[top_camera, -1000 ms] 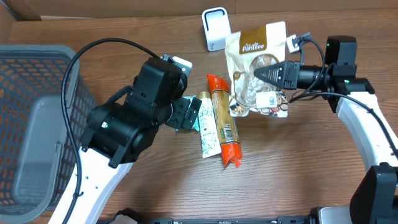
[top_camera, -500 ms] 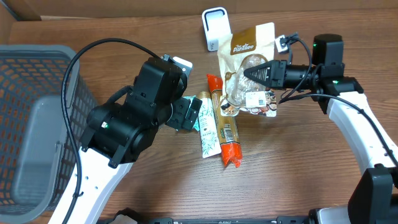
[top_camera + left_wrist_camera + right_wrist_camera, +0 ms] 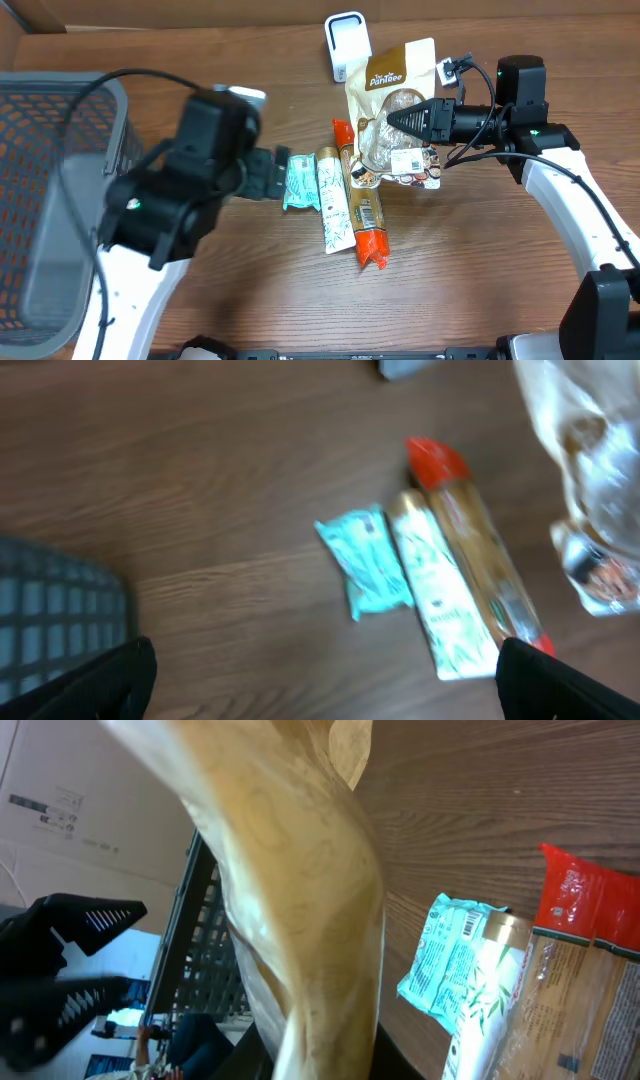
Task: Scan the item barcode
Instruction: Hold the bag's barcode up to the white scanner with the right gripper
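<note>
The right end effector [image 3: 392, 118] is clenched on a brown snack bag [image 3: 392, 78], gripping it around the middle. In the right wrist view the bag [image 3: 300, 900] hangs right in front of the lens, clear of the counter [image 3: 480, 280]. From above, the bag's top edge sits just beside a small white device [image 3: 347, 45] at the far edge, which I take to be the scanner. The step in hand looks like presenting the item to it.

The left end effector [image 3: 272, 175] is released, jaws spread wide, and holds nothing. It hovers next to a teal packet [image 3: 298, 183], which lies flat against a green-and-white packet [image 3: 335, 205] and a long red-tipped packet [image 3: 360, 200]. A mesh basket [image 3: 40, 130] stands off to the left.

There is a white label low on the bag that may carry the barcode, but it is too small to tell. If so, it seems to face up and away from the device. I'd say the next move calls for turning the wrist so that patch faces the reader's window. The bag would then need to be held close and steady. It is crinkly and glossy, so a fold or glare across the code could spoil the read.
</note>
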